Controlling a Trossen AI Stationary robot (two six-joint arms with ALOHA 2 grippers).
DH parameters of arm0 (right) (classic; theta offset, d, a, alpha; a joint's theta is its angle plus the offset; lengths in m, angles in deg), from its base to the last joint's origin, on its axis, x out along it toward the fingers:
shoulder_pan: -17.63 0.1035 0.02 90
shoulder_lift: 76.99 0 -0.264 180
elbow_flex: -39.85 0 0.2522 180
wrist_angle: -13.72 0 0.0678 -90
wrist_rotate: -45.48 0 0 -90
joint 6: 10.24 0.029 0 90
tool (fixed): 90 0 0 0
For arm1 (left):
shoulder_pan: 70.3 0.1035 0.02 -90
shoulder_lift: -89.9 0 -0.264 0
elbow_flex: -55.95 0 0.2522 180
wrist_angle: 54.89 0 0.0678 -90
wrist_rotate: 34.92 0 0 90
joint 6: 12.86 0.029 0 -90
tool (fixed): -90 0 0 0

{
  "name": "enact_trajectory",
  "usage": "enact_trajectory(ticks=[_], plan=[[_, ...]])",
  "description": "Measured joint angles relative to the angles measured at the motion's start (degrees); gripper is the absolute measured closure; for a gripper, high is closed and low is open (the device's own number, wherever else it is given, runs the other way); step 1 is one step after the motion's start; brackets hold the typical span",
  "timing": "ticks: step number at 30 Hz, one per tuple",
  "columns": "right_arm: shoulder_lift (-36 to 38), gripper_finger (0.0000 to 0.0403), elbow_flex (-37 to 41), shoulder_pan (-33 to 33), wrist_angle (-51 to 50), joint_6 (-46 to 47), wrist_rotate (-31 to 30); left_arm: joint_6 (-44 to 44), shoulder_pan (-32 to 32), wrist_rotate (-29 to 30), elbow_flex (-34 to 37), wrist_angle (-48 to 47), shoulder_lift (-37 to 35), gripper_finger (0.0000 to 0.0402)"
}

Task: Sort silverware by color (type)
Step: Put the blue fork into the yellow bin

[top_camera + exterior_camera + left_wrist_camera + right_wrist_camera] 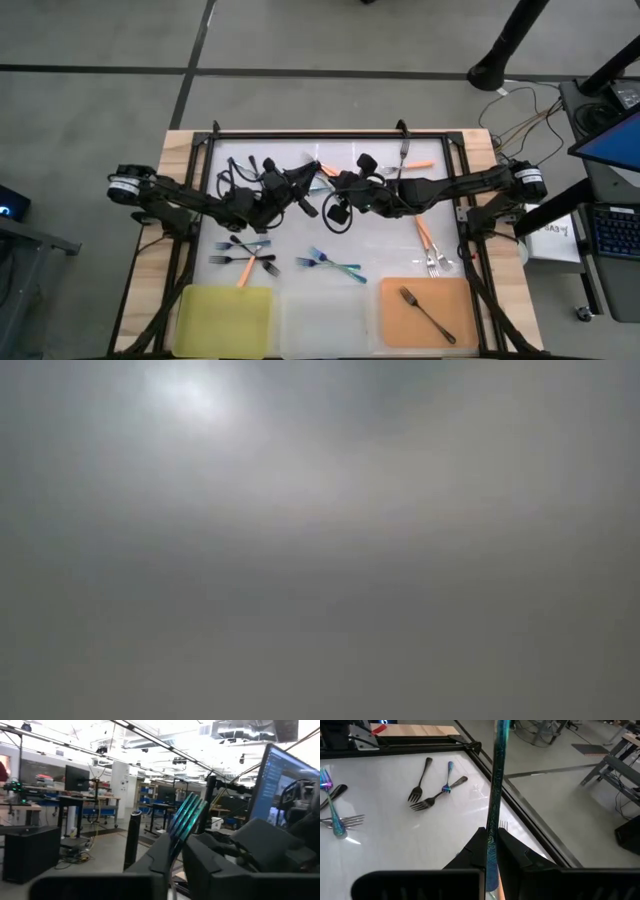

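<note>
My two grippers meet above the far middle of the table; the left gripper (300, 188) and right gripper (340, 184) are both shut. A blue-teal fork (322, 171) shows between them. In the left wrist view its tines (187, 815) stand up beyond my fingers. In the right wrist view a blue-teal handle (497, 780) runs away from my fingers. Whether both hold one fork, I cannot tell. Other forks lie flat on the white mat: a mixed group (245, 252), blue-teal ones (330, 263) and orange-handled ones (428, 242). The low view shows only grey blur. My left gripper pinches the blue-teal fork at its neck (175, 847), just below the tines, between its two fingers (157, 857). The fork is lifted clear and its tines point away past the fingertips. My right gripper pinches the blue-teal handle (492, 837) between its two fingers (512, 852), which lie along it. The handle reaches out beyond the fingertips, clear of the table.
Three trays sit along the near edge: yellow (200, 325), clear (325, 325) and orange (465, 335), the orange one holding a dark fork (428, 313). A dark fork (403, 150) and an orange one (415, 165) lie at the far edge. Black cables (335, 215) loop under the grippers.
</note>
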Motion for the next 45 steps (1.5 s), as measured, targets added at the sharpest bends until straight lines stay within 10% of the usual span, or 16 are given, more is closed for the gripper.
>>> enact_trajectory(ticks=[16,23,33,39,45], plan=[[2.88,0.0272,-1.32,2.06,-11.94,-0.68,0.8,1.78,-0.23,2.77,0.24,-4.84,-2.2,0.04],[7.1,0.0269,-3.89,2.51,-28.02,9.18,0.61,1.7,-4.56,14.31,0.26,-21.96,-7.61,0.04],[10.71,0.0294,-3.71,2.5,-37.93,14.07,0.02,1.6,-25.34,25.65,0.28,-35.45,-20.62,0.0401],[9.84,0.03,-3.67,2.48,-37.61,14.0,-0.05,-0.77,-43.6,43.14,0.28,-35.42,-22.63,0.0401],[7.29,0.0299,-3.63,2.46,-37.26,12.72,-0.05,-5.35,-56.42,43.42,-0.2,-34.22,-20.29,0.0401]])
